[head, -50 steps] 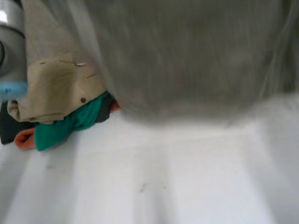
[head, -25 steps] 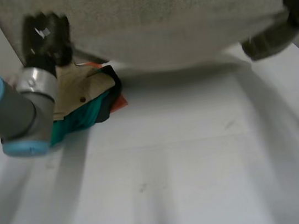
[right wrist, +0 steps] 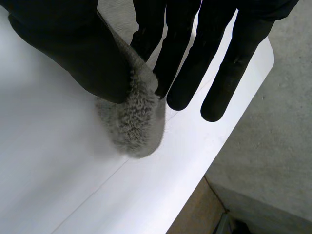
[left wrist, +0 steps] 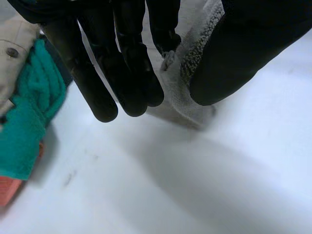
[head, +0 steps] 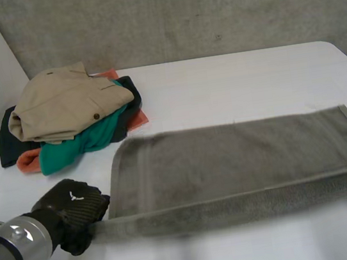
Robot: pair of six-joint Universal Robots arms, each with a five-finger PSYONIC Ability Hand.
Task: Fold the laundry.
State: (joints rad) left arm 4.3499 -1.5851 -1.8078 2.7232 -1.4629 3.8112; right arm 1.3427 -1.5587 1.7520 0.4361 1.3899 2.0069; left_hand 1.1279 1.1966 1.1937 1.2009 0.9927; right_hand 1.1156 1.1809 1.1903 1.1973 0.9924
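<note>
The towel (head: 242, 159) lies on the worktop (head: 231, 83), its long axis running from hand to hand. The left hand (head: 72, 212) has its fingers (left wrist: 131, 83) pinching the near left corner. The right hand (right wrist: 63, 44) pinches the near right corner. The far edge lies straight ahead of both.

obstacle: clothes pile (head: 68, 115) (far left) | free: table (head: 238, 82) beyond towel (head: 242, 159)

Towel (head: 242, 159) lies spread on the table (head: 237, 76), long side running left to right. Clothes pile (head: 68, 119) sits behind its left end, toward the table's far left corner. Left hand (head: 71, 209) pinches the towel's near left corner; right hand (right wrist: 68, 44) pinches a towel corner near the table's edge.
</note>
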